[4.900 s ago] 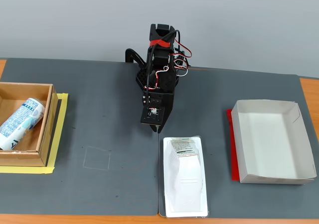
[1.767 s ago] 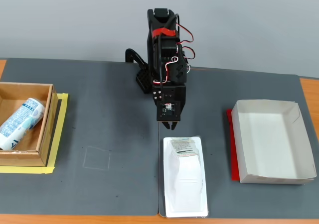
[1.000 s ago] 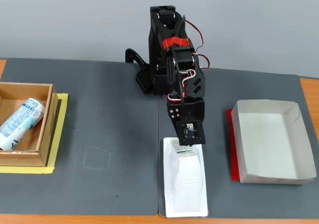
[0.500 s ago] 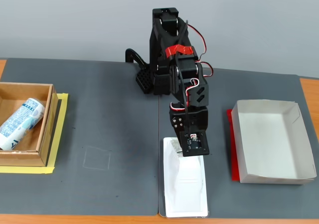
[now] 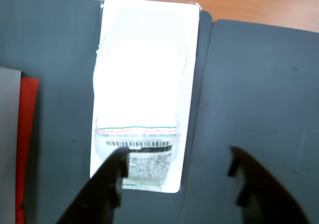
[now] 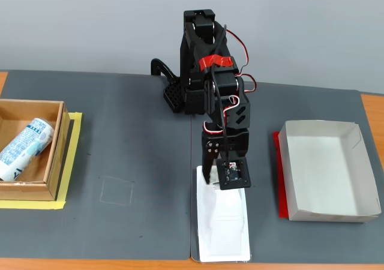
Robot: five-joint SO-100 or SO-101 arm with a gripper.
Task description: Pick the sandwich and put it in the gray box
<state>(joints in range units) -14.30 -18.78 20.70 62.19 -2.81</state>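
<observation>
Sandwich [image 5: 142, 92] is seen flat on surface [image 6: 120, 132], w/ hand [image 5: 177, 169] spread open over its label end, presumably for grasp; gray box [image 6: 327, 171] sits apart at right.

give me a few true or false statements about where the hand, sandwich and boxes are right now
1. The hand is open above the sandwich's label end. True.
2. The sandwich lies inside the gray box. False: it lies on the dark mat, and the gray box holds nothing.
3. A blue-white can lies in the brown cardboard box. True.
4. In the fixed view, the gray box is left of the arm. False: it is to the right; the brown cardboard box is on the left.
</observation>
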